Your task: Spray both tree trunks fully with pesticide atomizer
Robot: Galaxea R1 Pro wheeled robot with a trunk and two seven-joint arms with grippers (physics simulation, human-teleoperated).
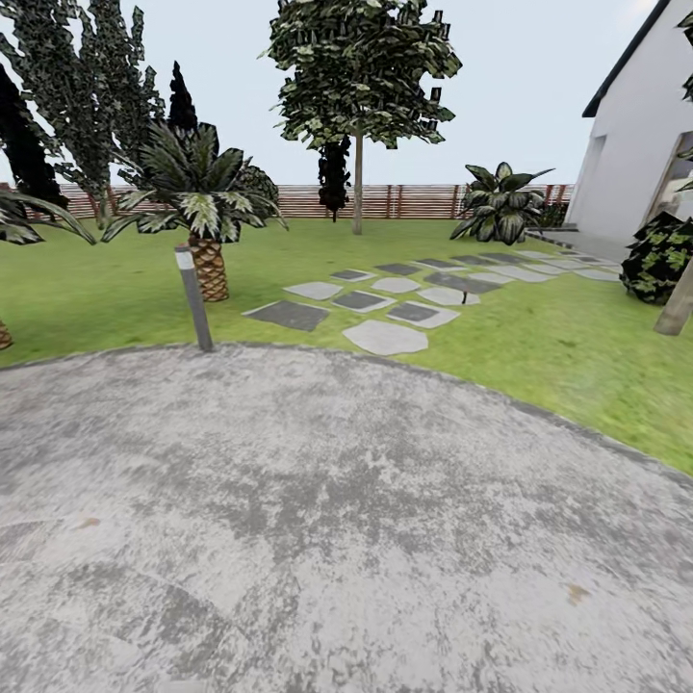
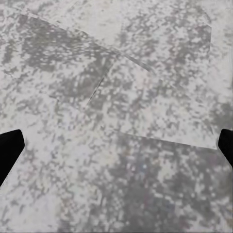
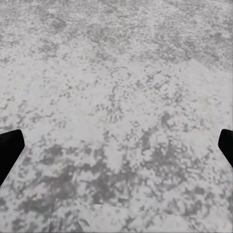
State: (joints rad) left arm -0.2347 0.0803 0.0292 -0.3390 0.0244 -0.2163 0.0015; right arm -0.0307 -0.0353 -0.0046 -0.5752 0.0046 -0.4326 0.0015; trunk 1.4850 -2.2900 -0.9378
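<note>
One tree (image 1: 357,106), thin pale trunk, possibly target; both claws (image 2: 116,145) (image 3: 116,145) spread apart over grey paving (image 1: 318,520).

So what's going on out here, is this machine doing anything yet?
Nothing is being handled yet. The robot stands on a round grey stone paving, looking out over the lawn toward a tall tree near the wooden fence. A short palm and a small post stand at the paving's edge, with stepping stones leading toward a white house. Both wrist cameras look down at bare stone; the left hand and right hand are open and empty.
</note>
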